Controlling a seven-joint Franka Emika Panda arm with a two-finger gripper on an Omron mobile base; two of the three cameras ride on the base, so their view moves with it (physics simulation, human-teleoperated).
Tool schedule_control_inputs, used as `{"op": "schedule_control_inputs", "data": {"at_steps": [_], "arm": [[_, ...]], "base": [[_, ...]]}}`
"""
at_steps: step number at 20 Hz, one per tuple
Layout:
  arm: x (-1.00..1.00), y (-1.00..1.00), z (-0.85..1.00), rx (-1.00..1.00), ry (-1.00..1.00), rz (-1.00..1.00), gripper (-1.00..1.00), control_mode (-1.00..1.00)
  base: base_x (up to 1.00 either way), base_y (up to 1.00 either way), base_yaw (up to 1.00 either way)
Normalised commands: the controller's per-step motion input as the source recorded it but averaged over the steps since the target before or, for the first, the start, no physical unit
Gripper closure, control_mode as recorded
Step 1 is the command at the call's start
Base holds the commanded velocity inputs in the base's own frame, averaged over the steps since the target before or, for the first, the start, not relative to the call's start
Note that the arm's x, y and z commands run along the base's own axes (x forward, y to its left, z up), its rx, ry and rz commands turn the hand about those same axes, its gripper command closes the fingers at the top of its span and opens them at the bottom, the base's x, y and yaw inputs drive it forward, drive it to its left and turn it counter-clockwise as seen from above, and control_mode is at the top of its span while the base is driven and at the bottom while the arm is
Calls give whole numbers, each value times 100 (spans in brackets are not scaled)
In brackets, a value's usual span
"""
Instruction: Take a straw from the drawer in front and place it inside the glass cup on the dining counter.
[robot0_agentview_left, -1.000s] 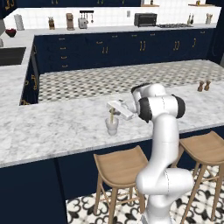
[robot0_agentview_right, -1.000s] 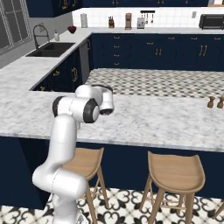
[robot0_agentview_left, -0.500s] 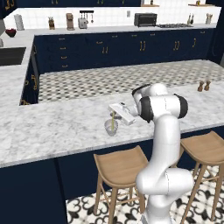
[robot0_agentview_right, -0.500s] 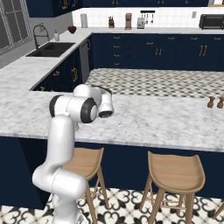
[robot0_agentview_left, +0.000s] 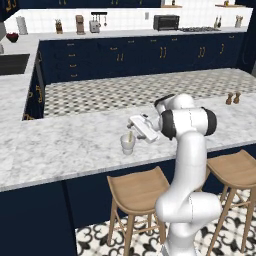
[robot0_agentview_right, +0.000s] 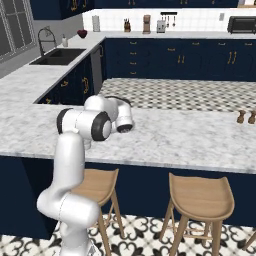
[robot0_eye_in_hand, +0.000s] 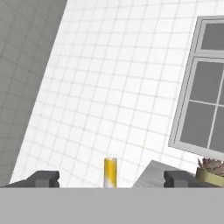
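Observation:
The glass cup (robot0_agentview_left: 128, 144) stands on the dining counter (robot0_agentview_left: 60, 145), right in front of the arm. The pale yellow straw (robot0_agentview_left: 130, 135) leans inside it, its top poking above the rim. My gripper (robot0_agentview_left: 134, 121) hovers just above and beside the cup and is open. In the hand view the straw (robot0_eye_in_hand: 110, 172) rises between the two wide-apart fingertips (robot0_eye_in_hand: 43, 178), touching neither. The gripper (robot0_eye_in_hand: 111, 178) holds nothing. I cannot tell which of the far navy drawers is the task's drawer.
Two wooden stools (robot0_agentview_left: 137, 192) (robot0_agentview_left: 235, 170) stand under the counter's near edge. Salt and pepper shakers (robot0_agentview_left: 233, 98) sit at the counter's right end. A sink (robot0_agentview_right: 57, 56) lies in the worktop at the left. A toaster oven (robot0_agentview_left: 166, 22) stands on the back worktop.
The jaws have opened and let go of the straw, which now rests in the glass cup. The hand has stayed close above the cup.

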Motion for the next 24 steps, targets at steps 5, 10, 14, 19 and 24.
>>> {"op": "schedule_control_inputs", "data": {"at_steps": [5, 10, 14, 19, 24], "arm": [[-3, -10, 4, -2, -13, -5, -100, -100], [-33, -6, 40, -23, -24, -13, -100, -100], [-36, 0, 69, -47, -46, -11, -100, -100], [-42, 0, 62, -59, -58, -6, -100, -100], [-72, 4, 30, -61, -56, -1, -100, -100]], "base": [[0, 0, 0], [0, 0, 0], [0, 0, 0], [0, 0, 0], [0, 0, 0]]}}
